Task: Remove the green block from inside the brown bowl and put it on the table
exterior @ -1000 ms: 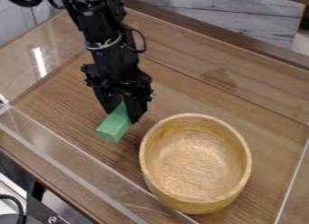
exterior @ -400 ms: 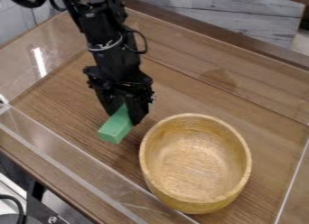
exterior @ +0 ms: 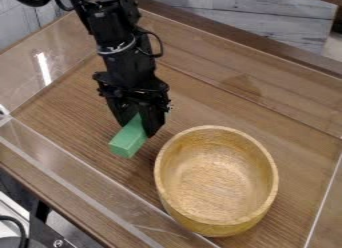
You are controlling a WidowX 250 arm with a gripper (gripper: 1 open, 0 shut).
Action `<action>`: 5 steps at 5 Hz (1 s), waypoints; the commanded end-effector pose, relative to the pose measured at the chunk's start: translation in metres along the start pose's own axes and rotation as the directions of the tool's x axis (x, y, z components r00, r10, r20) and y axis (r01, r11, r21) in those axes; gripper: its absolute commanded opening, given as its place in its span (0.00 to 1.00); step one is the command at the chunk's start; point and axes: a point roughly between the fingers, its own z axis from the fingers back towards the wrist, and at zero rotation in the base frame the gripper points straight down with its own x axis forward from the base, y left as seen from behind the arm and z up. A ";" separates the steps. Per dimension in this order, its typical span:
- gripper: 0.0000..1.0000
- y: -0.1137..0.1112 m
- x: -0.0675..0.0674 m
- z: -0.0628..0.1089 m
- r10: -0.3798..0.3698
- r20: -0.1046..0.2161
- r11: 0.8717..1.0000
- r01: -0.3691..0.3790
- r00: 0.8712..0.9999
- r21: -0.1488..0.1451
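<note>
Hardly anything has moved since the earlier frame: the claw [exterior: 134, 116], the block [exterior: 128, 138] and the bowl [exterior: 217, 181] sit where they did, give or take a slight shift. The claw is closed on the block, gripping its upper end, with the bright green lower part sticking out beneath the fingers toward the near side of the table [exterior: 201, 82]. The block is outside the bowl, tilted, over the wood; whether its lower end touches the tabletop cannot be told.

Just beside the claw, on the image's right and a little nearer the camera, stands the bowl, its thick rim close to the block. It is the one thing in the way on that side. Behind the claw the black arm [exterior: 107, 32] reaches up to the top of the view, covering part of the table there.

On the image's left of the claw, bare wood runs to the clear wall [exterior: 40, 142], which slants past on the near side of the block, with a strip of wood between. Beyond the bowl, toward the far right, the bare tabletop is widest, reaching to the far edge. Past that edge lie grey boards [exterior: 267, 17]. Outside the clear wall, at the lower left, a black cable [exterior: 16, 224] curls well apart from the claw.
</note>
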 end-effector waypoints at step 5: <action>0.00 0.006 0.015 0.017 -0.002 0.049 1.000 0.003 0.999 -0.017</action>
